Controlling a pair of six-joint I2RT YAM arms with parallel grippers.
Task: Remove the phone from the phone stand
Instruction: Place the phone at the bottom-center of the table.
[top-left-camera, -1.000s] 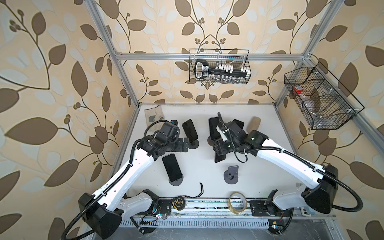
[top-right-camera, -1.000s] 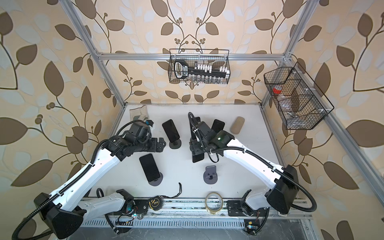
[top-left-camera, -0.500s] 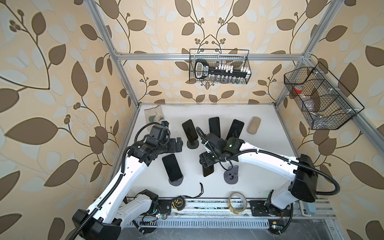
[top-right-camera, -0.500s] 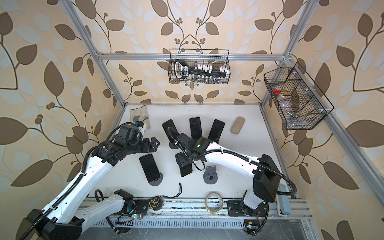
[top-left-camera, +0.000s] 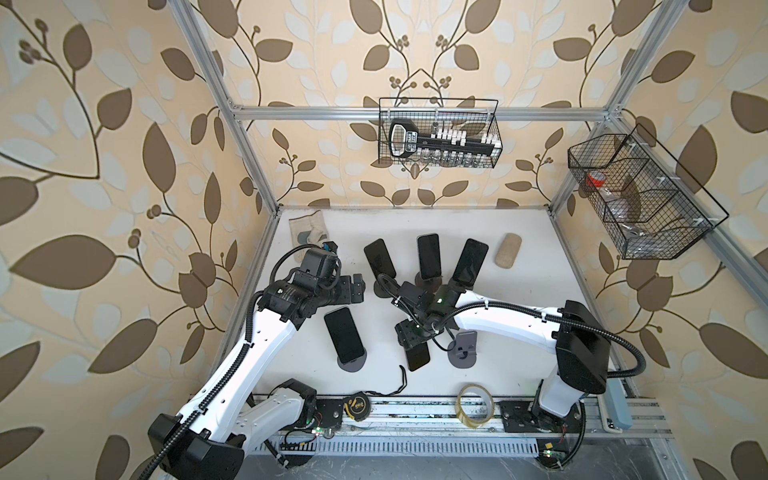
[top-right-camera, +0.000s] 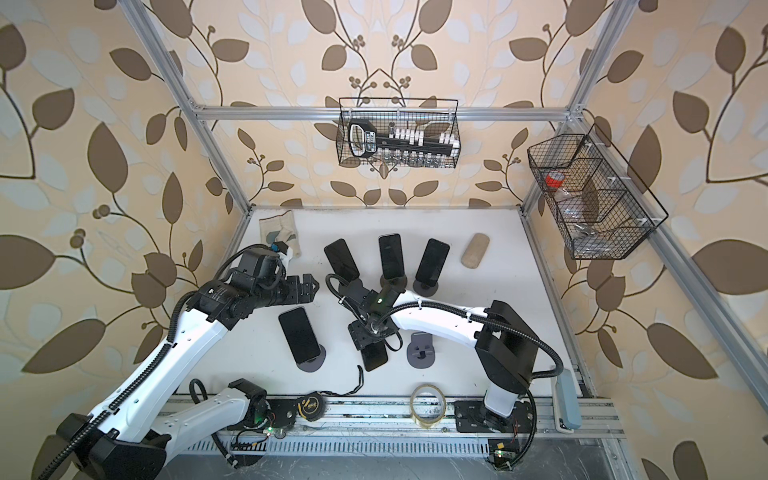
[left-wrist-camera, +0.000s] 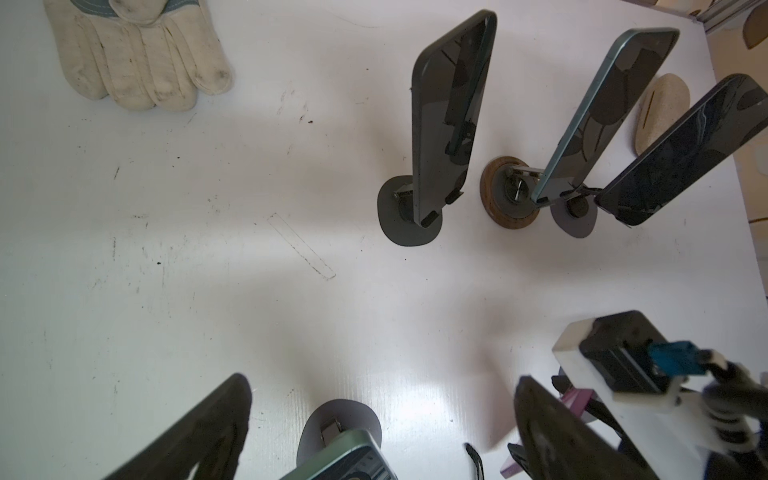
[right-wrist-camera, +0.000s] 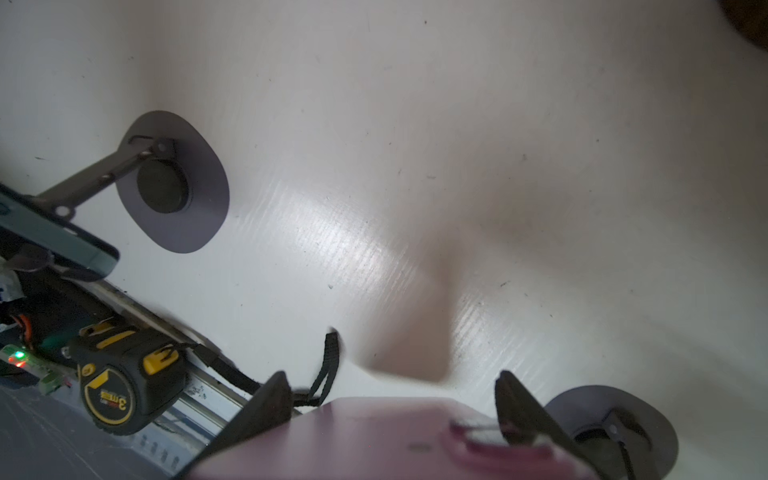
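My right gripper (top-left-camera: 412, 341) (right-wrist-camera: 390, 401) is shut on a dark phone (top-left-camera: 418, 358) (top-right-camera: 374, 357) with a maroon back (right-wrist-camera: 395, 440), held low over the white table (top-left-camera: 519, 266) left of the empty grey phone stand (top-left-camera: 463, 354) (top-right-camera: 420, 353) (right-wrist-camera: 611, 424). Whether the phone touches the table I cannot tell. My left gripper (top-left-camera: 354, 289) (top-right-camera: 309, 289) (left-wrist-camera: 382, 380) is open and holds nothing; it hangs just behind a green phone on its stand (top-left-camera: 344, 334) (left-wrist-camera: 345, 453). Three more phones stand on stands in the back row (top-left-camera: 379, 259) (top-left-camera: 429, 255) (top-left-camera: 469, 259).
A work glove (top-left-camera: 307, 232) (left-wrist-camera: 137, 62) lies at the back left and a beige pad (top-left-camera: 508, 249) at the back right. A tape measure (top-left-camera: 357, 405) (right-wrist-camera: 120, 386) with a black strap and a tape roll (top-left-camera: 476, 405) sit at the front rail. Wire baskets (top-left-camera: 438, 133) (top-left-camera: 640, 199) hang on the walls.
My right gripper carried the phone from near the back row toward the front, down beside the empty stand. My left gripper drew back to the left, away from the back-left phone.
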